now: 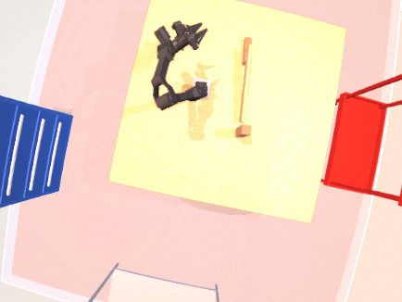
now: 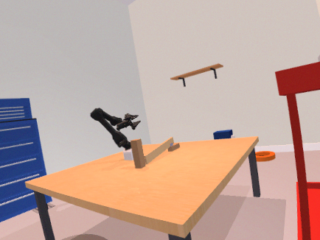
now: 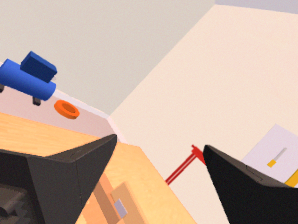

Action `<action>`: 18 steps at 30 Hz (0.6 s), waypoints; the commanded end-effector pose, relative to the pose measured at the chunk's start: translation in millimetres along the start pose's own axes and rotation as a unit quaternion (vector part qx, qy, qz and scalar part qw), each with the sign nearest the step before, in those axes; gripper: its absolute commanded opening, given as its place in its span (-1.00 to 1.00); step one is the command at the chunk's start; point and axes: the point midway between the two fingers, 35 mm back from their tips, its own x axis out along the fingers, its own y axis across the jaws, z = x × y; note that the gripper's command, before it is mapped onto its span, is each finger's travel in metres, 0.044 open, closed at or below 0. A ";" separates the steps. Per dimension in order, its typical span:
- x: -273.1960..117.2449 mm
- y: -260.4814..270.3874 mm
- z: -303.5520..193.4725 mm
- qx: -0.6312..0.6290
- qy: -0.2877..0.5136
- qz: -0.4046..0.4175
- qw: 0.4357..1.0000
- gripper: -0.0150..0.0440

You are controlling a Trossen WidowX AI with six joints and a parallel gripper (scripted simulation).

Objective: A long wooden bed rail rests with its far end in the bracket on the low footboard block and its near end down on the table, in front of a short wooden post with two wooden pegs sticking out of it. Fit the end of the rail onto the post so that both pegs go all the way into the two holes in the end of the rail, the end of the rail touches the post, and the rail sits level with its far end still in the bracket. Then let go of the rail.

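The wooden rail point(image 1: 244, 88) point(image 2: 158, 150) slopes down from its raised far end at the low footboard block point(image 1: 248, 42) point(image 2: 175, 148) to its near end, low beside the post. A small pale bracket point(image 3: 120, 208) shows among the wooden parts at the bottom of the wrist view. The short post point(image 1: 244, 131) point(image 2: 138, 153) stands upright at the rail's near end. Its pegs and the rail's holes cannot be made out. My gripper point(image 1: 205, 28) point(image 2: 138, 119) point(image 3: 159, 143) is open and empty, raised high above the table, to the arm's side of the rail and away from it.
The arm's pale base point(image 2: 128, 154) stands on the wooden table point(image 1: 287, 139) point(image 2: 110, 188), on the left of the rail in the top view. Beyond the table are a blue drawer cabinet point(image 1: 37, 153) point(image 2: 18, 158) and a red cart point(image 1: 354, 144).
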 end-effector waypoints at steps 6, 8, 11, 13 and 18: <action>41.8 -30.4 -25.7 -0.002 0.106 0.003 0.994 1.00; 56.9 -41.9 -37.5 -0.025 0.147 0.006 0.989 1.00; 78.1 -60.1 -58.9 -0.059 0.209 0.019 0.976 1.00; 91.9 -73.8 -77.2 -0.082 0.255 0.033 0.963 1.00; 117.1 -106.8 -129.6 -0.130 0.361 0.087 0.920 1.00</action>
